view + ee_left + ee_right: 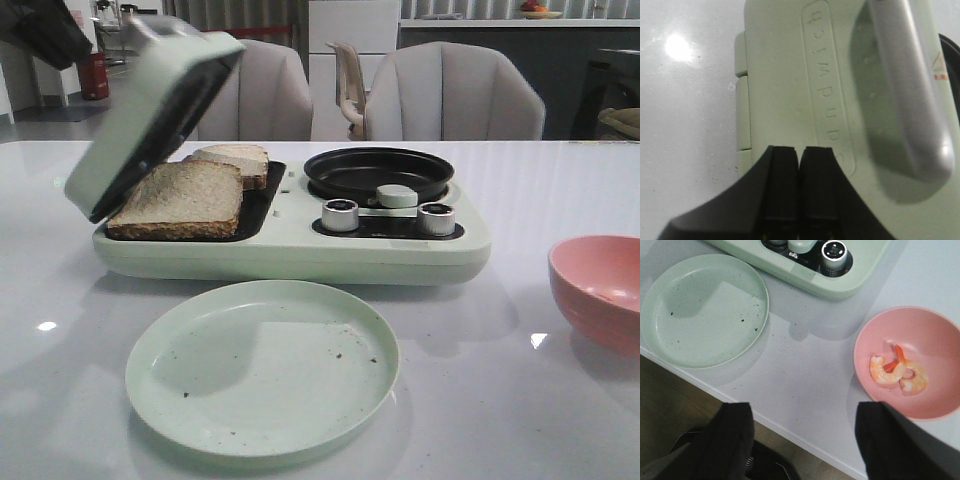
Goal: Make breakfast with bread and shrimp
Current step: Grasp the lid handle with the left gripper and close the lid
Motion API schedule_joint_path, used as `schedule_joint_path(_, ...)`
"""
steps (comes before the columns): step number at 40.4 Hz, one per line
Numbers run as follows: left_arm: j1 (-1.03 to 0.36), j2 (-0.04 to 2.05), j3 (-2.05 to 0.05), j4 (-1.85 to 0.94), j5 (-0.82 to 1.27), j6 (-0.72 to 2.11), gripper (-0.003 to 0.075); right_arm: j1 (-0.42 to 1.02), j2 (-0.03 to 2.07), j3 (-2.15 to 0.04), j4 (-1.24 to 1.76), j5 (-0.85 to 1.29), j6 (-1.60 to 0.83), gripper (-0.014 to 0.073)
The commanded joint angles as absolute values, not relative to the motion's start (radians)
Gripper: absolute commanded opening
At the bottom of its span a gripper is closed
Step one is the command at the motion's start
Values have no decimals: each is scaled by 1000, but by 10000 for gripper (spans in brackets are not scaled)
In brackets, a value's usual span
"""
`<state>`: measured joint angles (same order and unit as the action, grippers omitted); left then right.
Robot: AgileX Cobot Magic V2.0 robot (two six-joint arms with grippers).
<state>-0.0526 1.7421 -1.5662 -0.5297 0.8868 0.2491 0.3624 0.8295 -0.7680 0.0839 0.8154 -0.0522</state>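
White tabletop (560, 180) fills our frames; the lid (790, 75) at center reads "sandwich". Our left gripper (799, 190) is clenched on the lid, our right gripper (805, 440) spread wide at bottom, touching nothing.

Bread (180, 197) in maker; shrimp (897, 373) bowled.

Left gripper (798, 190): two matte black fingers (780, 185), flat-faced with squared tips, flaring into a broad black base (dark, no markings visible). Right gripper (802, 440): two wide black fingers (890, 440), plain, blurred edges, no cables or screws discernible.
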Motion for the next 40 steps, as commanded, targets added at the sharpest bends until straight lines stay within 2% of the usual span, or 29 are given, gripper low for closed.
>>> schedule_joint_path(1,-102,1633,-1541,-551,805,264,101,359,825,-793,80,762,-51,534)
schedule_joint_path(23,-353,1226,-1118,-490,662,414,101,359,825,-793,80,762,-51,534)
schedule_joint_path(40,-401,905,-873,-482,654,416,101,359,825,-793,87,759,-51,534)
